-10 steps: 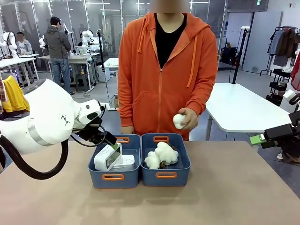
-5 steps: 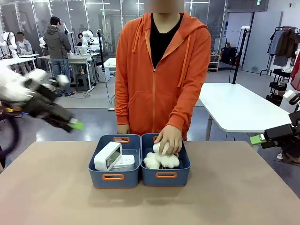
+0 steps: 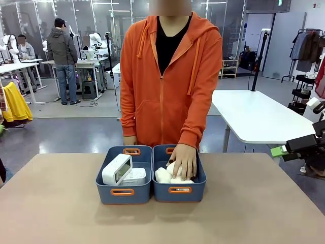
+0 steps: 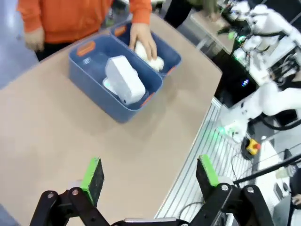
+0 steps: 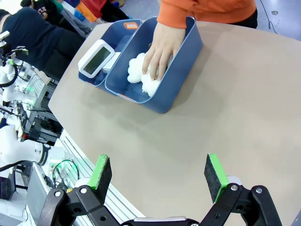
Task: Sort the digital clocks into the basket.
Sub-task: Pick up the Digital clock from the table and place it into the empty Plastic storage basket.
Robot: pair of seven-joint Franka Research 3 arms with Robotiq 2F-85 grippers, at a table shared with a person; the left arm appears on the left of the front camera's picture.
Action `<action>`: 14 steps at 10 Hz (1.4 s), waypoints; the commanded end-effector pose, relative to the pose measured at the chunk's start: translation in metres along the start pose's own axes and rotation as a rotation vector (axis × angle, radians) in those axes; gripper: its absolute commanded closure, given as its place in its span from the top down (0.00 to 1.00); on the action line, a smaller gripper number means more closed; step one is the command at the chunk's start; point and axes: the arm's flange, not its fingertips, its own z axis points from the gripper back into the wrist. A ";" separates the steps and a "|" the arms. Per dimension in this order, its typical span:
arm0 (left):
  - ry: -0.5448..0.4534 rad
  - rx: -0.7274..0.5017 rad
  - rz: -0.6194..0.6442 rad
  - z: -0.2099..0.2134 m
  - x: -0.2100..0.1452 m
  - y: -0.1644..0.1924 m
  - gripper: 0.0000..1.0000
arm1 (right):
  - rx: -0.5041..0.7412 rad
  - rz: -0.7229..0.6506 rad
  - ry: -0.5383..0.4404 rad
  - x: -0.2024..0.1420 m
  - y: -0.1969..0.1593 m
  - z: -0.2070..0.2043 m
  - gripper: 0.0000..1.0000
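Both grippers spread wide, holding nothing
Left gripper (image 4: 149, 175) and right gripper (image 5: 159, 172) hover above the worktop (image 3: 254, 213); the front view shows both digital clocks (image 3: 122, 172) in the basket (image 3: 123, 192).

A robotics lab is shown: white robot arms (image 3: 95, 43) on benches (image 3: 81, 64) at 11 o'clock, glass partitions (image 3: 35, 18) behind, a clothes rack (image 3: 304, 51) at 2 o'clock.

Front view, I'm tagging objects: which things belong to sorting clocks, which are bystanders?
Job:
- digital clocks, inside the left basket

Bystanders:
- right basket
- plush sheep, under the person's hand
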 end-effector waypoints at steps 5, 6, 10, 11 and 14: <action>-0.208 0.002 0.045 0.079 -0.057 0.028 1.00 | -0.001 0.006 -0.004 -0.001 0.001 0.001 1.00; -0.208 0.002 0.045 0.079 -0.057 0.028 1.00 | -0.001 0.006 -0.004 -0.001 0.001 0.001 1.00; -0.208 0.002 0.045 0.079 -0.057 0.028 1.00 | -0.001 0.006 -0.004 -0.001 0.001 0.001 1.00; -0.208 0.002 0.045 0.079 -0.057 0.028 1.00 | -0.001 0.006 -0.004 -0.001 0.001 0.001 1.00; -0.208 0.002 0.045 0.079 -0.057 0.028 1.00 | -0.001 0.006 -0.004 -0.001 0.001 0.001 1.00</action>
